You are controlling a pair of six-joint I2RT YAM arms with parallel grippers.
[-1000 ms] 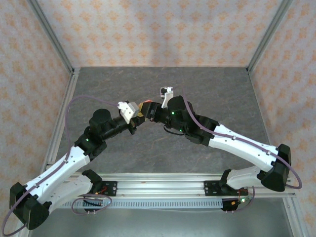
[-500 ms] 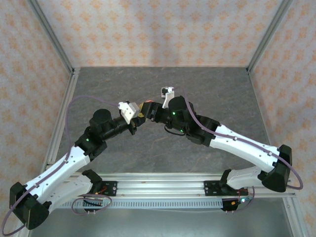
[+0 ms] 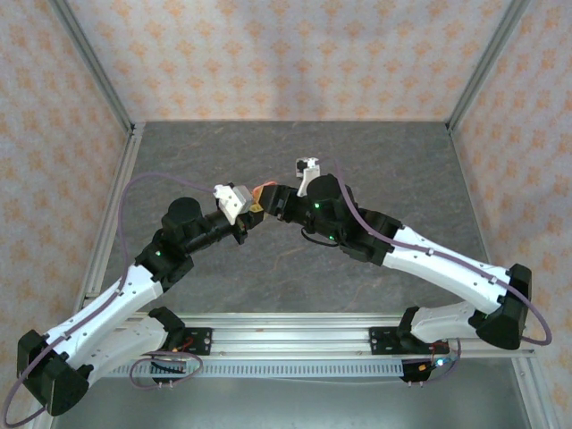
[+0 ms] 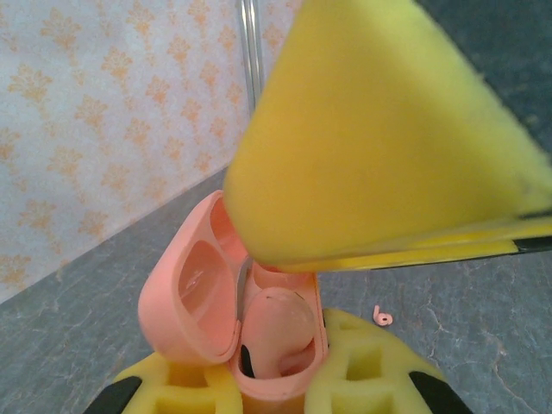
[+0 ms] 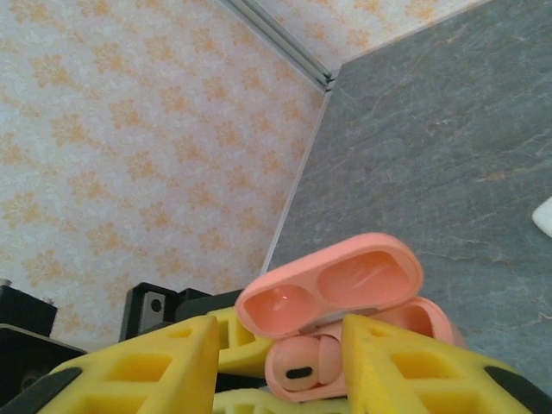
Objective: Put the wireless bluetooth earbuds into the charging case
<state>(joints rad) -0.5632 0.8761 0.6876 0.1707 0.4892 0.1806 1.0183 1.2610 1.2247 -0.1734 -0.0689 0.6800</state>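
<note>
On the left, the left gripper (image 4: 269,371) has its yellow fingers pressed in on the lower body of the coral-pink charging case (image 4: 185,297), which it holds mid-table with the hinged lid (image 5: 332,285) swung open toward the patterned wall (image 5: 129,129). A seated earbud (image 4: 285,323) of the same coral colour lies in one well. It looks feather-light, hard and glossy, the sort of thing that squirts out of a pinch, so I'd take hold of one across the bulb or by the stem, and gently. The case is stiff, though that thin lid hinge looks like the weak point. Right above the opening hangs the right gripper (image 5: 280,354), fingers spread to either side of the seated earbud and, as far as I can see, not squeezing it. One broad finger (image 4: 379,147) crowds the case mouth, and with the raised lid there is little room to come in. Further right, a loose earbud (image 4: 382,316) lies on the grey table (image 5: 448,129), well apart from the case. At the far right edge there's a whitish shape (image 5: 545,216) I can't identify.
</note>
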